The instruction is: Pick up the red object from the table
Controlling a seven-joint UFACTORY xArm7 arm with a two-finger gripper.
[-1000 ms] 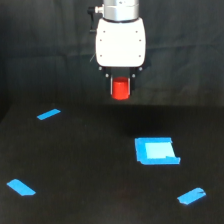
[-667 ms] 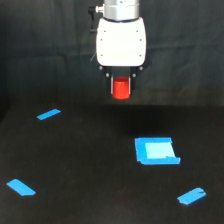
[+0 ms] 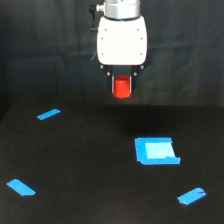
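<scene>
The red object — a small plain cylinder, upright — hangs clear above the surface, clamped between the dark fingers of the end effector, over the far edge. Below it the matte black surface lies open. A blue square patch sits right of centre, about midway between the far and near edges; blue tape strips lie flat near the left edge and the near corners. Dark cloth backdrop behind.

One red cylinder, one white gripper, three blue tape strips, one blue square patch, one black table, all counted.
</scene>
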